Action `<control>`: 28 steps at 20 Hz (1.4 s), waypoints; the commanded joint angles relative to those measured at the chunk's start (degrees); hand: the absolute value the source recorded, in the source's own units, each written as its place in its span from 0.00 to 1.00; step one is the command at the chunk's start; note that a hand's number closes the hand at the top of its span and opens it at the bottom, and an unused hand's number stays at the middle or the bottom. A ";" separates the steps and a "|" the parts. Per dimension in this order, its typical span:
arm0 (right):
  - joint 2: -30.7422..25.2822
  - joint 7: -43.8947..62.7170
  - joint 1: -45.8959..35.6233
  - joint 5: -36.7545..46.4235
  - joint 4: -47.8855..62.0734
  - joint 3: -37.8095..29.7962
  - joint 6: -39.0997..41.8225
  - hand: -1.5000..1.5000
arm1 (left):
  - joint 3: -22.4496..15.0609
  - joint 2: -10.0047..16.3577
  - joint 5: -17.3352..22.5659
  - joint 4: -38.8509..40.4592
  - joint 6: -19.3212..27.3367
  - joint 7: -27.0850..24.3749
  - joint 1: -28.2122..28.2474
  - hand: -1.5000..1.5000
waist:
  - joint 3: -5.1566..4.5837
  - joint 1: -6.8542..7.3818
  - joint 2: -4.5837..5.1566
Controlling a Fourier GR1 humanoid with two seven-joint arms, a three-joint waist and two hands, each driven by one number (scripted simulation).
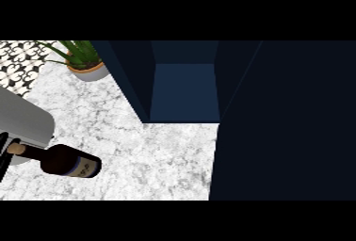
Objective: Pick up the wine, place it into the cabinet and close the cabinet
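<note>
Barely in view, my left hand lies by the wine bottle; grasping or not, I cannot tell. A potted plant flanks the open cabinet.

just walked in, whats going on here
The robot's left hand, barely showing at the view's left edge, is at the neck of a dark wine bottle, which is upright over the marble counter. How the hand grips it is hidden. The navy cabinet stands open, and the bottle is not yet inside it.
</note>
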 commanded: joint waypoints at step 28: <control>0.61 1.29 2.63 -6.78 -5.70 -4.04 2.48 0.00 | 1.95 1.21 -9.88 32.26 -10.37 -22.11 -7.95 0.00 | 0.05 -0.23 0.07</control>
